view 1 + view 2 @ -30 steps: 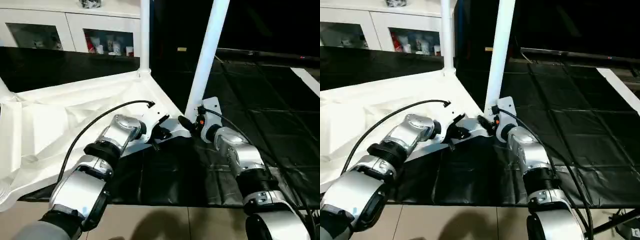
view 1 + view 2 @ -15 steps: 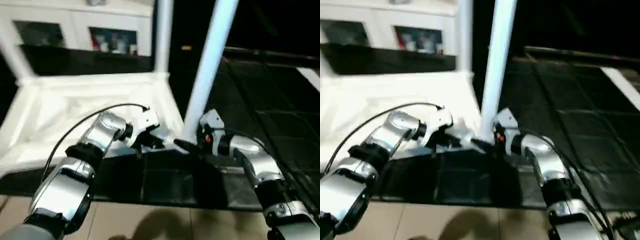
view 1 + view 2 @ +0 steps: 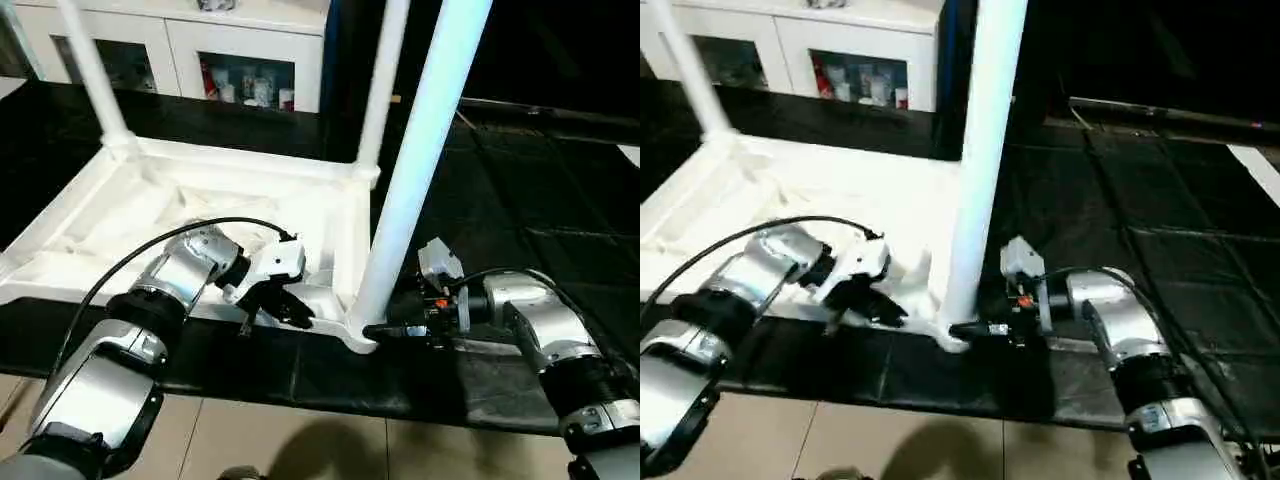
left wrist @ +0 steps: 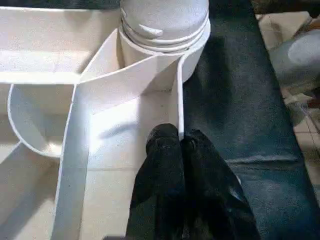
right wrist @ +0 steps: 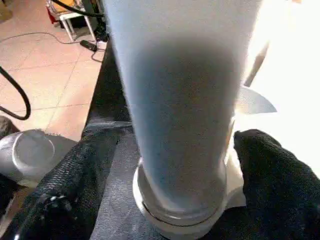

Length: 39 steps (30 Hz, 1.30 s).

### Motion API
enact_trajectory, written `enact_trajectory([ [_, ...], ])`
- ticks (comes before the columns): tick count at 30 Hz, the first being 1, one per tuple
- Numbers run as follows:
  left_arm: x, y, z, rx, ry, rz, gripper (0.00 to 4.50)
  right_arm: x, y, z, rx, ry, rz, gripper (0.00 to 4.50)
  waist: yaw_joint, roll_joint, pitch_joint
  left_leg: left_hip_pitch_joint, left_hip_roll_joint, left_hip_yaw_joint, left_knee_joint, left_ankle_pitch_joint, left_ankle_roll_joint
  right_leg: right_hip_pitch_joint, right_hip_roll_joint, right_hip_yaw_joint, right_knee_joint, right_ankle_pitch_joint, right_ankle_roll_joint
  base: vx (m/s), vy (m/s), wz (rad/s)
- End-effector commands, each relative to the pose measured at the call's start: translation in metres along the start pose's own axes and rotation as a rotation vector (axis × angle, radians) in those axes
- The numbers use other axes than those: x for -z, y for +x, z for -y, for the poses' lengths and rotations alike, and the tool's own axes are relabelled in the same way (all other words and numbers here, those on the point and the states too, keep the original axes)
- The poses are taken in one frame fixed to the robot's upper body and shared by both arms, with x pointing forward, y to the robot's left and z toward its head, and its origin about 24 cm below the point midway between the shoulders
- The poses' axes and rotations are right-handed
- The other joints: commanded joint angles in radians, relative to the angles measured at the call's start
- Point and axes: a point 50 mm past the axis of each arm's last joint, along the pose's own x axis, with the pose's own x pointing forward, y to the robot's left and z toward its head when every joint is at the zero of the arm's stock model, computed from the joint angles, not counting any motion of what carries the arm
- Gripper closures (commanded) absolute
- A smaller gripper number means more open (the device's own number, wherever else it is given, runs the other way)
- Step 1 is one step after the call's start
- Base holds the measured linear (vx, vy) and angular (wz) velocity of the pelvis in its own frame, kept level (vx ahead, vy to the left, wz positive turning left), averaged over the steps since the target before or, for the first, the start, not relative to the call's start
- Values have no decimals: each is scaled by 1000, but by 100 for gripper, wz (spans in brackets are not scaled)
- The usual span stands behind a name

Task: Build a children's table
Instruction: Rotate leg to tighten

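Legs (image 3: pixel 425 150): three upright, white, tapered
Table (image 3: pixel 200 200): upside down on black mat, ribbed
Left gripper (image 4: pixel 177 145): pinched on near rim
Right gripper (image 5: pixel 165 165): wide, straddling near-right leg

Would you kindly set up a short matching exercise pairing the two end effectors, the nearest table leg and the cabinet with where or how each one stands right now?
Things:
1. left end effector
2. right end effector
3. nearest table leg
4. cabinet

States:
A. standing upright in the near corner socket of the upturned table top
B. at the back, behind the black mat, with glass doors
C. fingers together, pinching a thin rib wall beside the corner socket
D. fingers spread wide, one on each side of the leg's base

Pairs: 1-C, 2-D, 3-A, 4-B
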Motion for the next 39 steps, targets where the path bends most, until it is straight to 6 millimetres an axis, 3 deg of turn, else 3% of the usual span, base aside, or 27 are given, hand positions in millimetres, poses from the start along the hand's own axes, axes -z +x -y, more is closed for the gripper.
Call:
enact_trajectory([
  [1, -8, 8, 4, 81, 54, -12, 450, -4, 2, 1, -27, -13, -7, 90, -5, 3, -65, 13, 92, -39, -65, -133, 52, 49, -136, 85, -87, -262, -137, 0, 0, 0],
  [7, -8, 8, 6, 92, 71, -22, 450, -5, 3, 0, -60, -2, 3, 142, -5, 4, -68, 9, 92, -40, -64, -119, 56, 50, -135, 84, -81, -236, -136, 0, 0, 0],
  [11, -8, 8, 7, 97, 73, -29, 450, -5, 2, 0, -72, 1, 12, 176, -6, -2, -68, 10, 91, -39, -63, -113, 61, 50, -134, 84, -81, -238, -133, 0, 0, 0],
  [16, -6, 7, 8, 91, 63, -35, 450, -4, 4, -2, -89, 8, 16, 217, -4, 8, -68, 11, 92, -40, -64, -120, 59, 49, -134, 84, -83, -246, -132, 0, 0, 0],
  [20, -1, 7, 4, 29, 34, -55, 450, -3, 9, -3, -52, 24, 31, 240, -6, 6, -67, 11, 91, -41, -65, -127, 50, 50, -133, 83, -84, -250, -129, 0, 0, 0],
  [23, -1, 8, -1, -36, -21, -29, 450, -2, 14, -2, 9, 41, 34, 246, -8, 6, -63, 12, 90, -43, -67, -146, 38, 48, -134, 82, -90, -297, -121, 0, 0, 0],
  [25, -8, 14, -14, -190, -143, 54, 450, -2, 30, 6, 181, 94, 53, 248, -13, 8, -59, 20, 89, -42, -68, -173, 23, 42, -132, 82, -99, -355, -109, 0, 0, 0],
  [26, -11, 17, -20, -247, -185, 79, 450, -2, 36, 10, 257, 129, 56, 251, -20, 6, -58, 23, 84, -46, -69, -197, 4, 43, -138, 81, -109, -432, -94, 0, 0, 0],
  [28, -16, 21, -26, -311, -231, 103, 450, -1, 44, 15, 343, 175, 53, 253, -22, 7, -58, 23, 82, -49, -70, -194, -4, 43, -139, 79, -113, -460, -82, 0, 0, 0],
  [29, -17, 22, -27, -330, -245, 111, 450, -1, 46, 16, 370, 189, 50, 253, -30, 4, -58, 16, 79, -52, -71, -196, -7, 48, -140, 76, -115, -480, -70, 0, 0, 0],
  [31, -24, 29, -34, -401, -301, 149, 450, 0, 57, 22, 469, 223, 30, 254, -44, 6, -58, 14, 79, -53, -71, -199, -4, 48, -138, 74, -118, -480, -62, 0, 0, 0],
  [34, -36, 40, -43, -510, -365, 190, 450, -5, 74, 28, 586, 265, 26, 255, -54, 7, -60, 17, 77, -50, -67, -194, 5, 42, -136, 78, -115, -425, -90, 0, 0, 0],
  [39, -48, 51, -48, -587, -404, 223, 450, -13, 90, 33, 685, 293, 13, 256, -57, 5, -63, 16, 75, -45, -65, -168, 29, 44, -133, 82, -110, -360, -109, 0, 0, 0],
])
